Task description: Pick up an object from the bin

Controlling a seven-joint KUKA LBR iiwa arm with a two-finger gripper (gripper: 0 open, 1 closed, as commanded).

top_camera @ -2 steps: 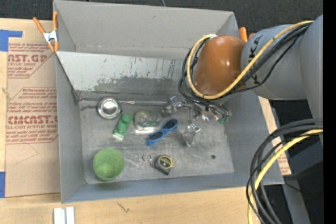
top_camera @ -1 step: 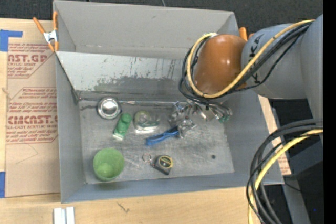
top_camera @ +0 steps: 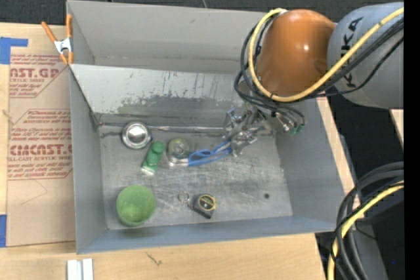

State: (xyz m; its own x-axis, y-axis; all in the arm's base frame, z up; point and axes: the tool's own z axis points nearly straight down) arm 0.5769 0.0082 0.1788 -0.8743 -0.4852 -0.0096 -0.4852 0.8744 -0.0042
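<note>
My gripper (top_camera: 237,138) hangs low over the bin's middle right, below the orange dome. Its fingertips sit at the right end of a blue-handled tool (top_camera: 209,154) that lies slanting across the floor; whether they grip it I cannot tell. The tool's left end meets a round clear-and-metal piece (top_camera: 177,149). A small green bottle (top_camera: 153,159) lies just left of that piece.
A shiny metal cup (top_camera: 136,135) sits at the back left. A green bowl (top_camera: 136,204) rests in the front left corner. A small black-and-yellow tape measure (top_camera: 205,204) lies near the front wall. The arm covers the bin's back right.
</note>
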